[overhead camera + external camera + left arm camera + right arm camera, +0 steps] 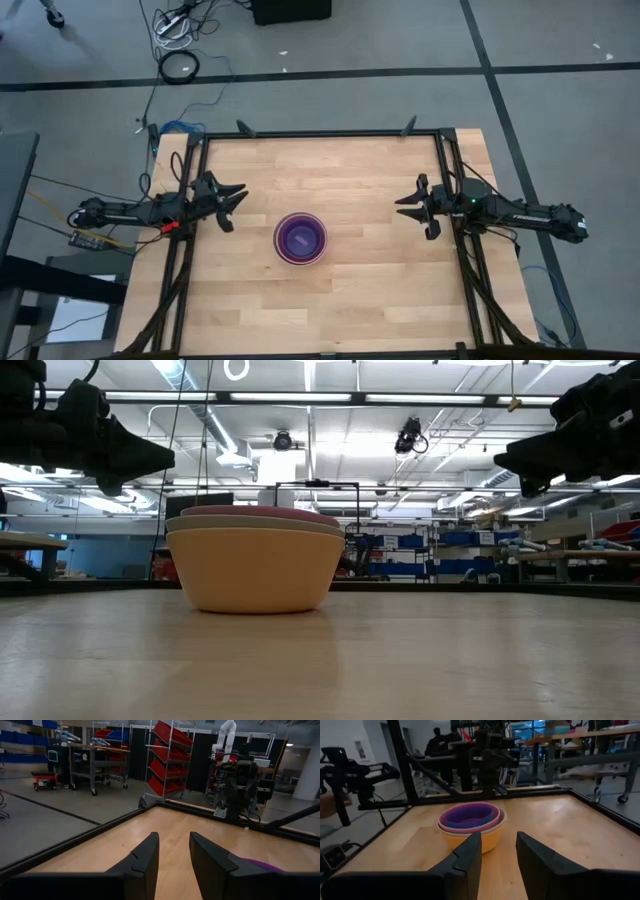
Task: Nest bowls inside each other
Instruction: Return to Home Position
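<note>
Left pincer [173,840] and right pincer [499,839] spread apart; stacked bowls [470,822] mostly hide one another.

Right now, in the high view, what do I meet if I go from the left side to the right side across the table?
left gripper, open, over the left edge of the table → stack of nested bowls, purple innermost, near the middle → right gripper, open, toward the right edge
</note>
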